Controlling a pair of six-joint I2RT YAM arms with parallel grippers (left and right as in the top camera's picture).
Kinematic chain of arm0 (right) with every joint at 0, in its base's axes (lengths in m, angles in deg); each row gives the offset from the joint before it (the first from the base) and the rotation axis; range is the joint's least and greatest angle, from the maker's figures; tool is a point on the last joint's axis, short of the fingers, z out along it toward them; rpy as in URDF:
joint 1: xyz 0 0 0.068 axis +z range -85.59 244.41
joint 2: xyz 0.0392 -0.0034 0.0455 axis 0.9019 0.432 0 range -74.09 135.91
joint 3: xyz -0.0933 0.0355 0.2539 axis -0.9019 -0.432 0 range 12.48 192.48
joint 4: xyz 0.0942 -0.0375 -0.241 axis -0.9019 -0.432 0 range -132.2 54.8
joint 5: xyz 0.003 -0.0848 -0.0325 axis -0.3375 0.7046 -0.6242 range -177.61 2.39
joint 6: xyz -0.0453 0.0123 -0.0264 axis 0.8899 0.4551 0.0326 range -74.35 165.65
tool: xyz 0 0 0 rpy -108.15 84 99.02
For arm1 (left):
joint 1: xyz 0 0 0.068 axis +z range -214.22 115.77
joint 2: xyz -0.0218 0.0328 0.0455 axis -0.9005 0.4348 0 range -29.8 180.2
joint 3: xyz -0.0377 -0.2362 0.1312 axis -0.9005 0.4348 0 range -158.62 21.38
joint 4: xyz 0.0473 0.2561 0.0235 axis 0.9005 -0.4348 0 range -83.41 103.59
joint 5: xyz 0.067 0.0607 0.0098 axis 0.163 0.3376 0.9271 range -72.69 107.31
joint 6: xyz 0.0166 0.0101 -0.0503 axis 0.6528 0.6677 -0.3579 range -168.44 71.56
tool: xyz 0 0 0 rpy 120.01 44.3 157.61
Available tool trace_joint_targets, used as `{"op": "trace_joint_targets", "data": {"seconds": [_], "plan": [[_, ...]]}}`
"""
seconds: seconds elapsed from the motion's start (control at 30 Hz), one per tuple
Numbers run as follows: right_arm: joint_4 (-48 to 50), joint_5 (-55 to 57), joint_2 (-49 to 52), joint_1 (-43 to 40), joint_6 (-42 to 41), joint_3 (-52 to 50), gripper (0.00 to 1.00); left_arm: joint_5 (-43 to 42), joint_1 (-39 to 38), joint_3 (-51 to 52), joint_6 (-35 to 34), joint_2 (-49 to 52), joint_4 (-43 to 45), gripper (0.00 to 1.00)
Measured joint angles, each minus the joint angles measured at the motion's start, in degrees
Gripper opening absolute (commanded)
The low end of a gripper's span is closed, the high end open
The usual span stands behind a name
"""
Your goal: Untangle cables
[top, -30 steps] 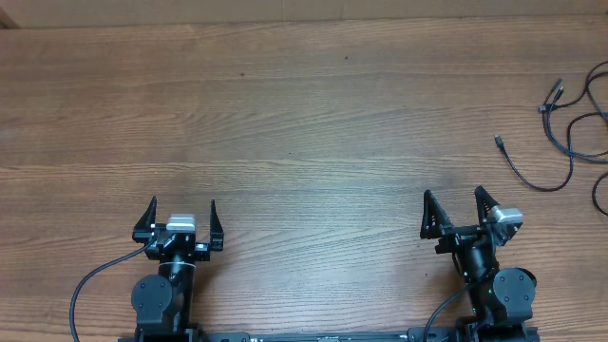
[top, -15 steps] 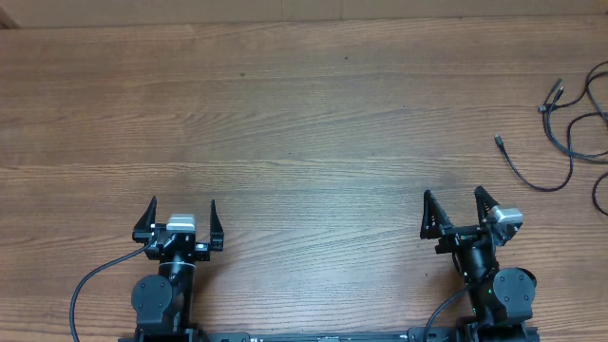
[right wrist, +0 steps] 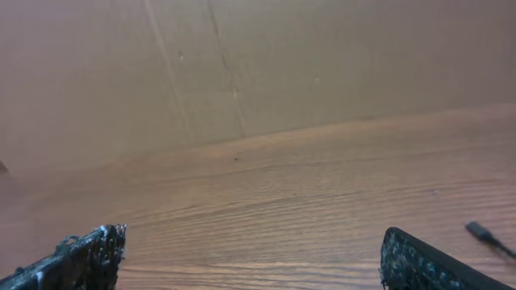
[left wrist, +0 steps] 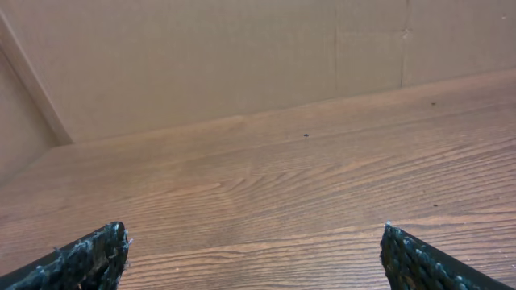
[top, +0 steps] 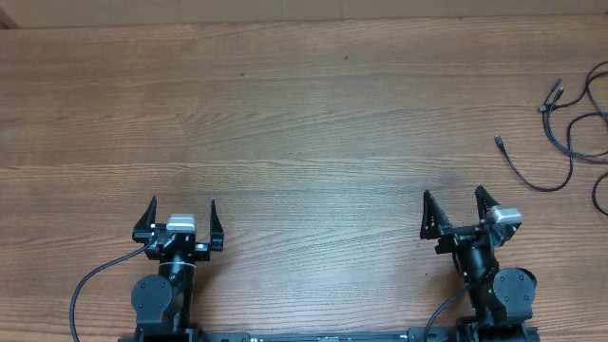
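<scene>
Your cables (top: pixel 570 142) lie as thin, black, loose curvy strands at the table's far right edge, with one small plug end (right wrist: pixel 482 232) lying flat. They are well apart from both arms. The right gripper (top: pixel 453 193) is spread wide and empty, as is the left gripper (top: pixel 182 202); both have rough black pointed fingers. The table (top: pixel 304 114) is brown wood grain, with a matte cardboard wall (left wrist: pixel 242 56) behind it.

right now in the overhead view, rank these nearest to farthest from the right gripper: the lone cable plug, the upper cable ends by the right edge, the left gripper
From the right gripper:
1. lone cable plug, just ahead and to its right.
2. upper cable ends, farther out, near the right edge.
3. left gripper, far across on the left, about level with it.
</scene>
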Motion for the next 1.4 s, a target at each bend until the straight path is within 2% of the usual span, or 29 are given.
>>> {"op": "trace_joint_targets", "data": {"seconds": [0.2,0.57,0.97,1.4], "plan": [[0.52,-4.09,0.0,0.0,8.22,0.0,1.0,0.0,0.0,0.0,0.0,0.0,0.0,1.0],[0.83,-9.2,0.0,0.0,17.97,0.0,1.0,-0.02,0.0,0.0,0.0,0.0,0.0,1.0],[0.35,-4.24,0.0,0.0,12.7,0.0,1.0,0.0,0.0,0.0,0.0,0.0,0.0,1.0],[0.35,-3.37,0.0,0.0,12.02,0.0,1.0,-0.02,0.0,0.0,0.0,0.0,0.0,0.99]]}}
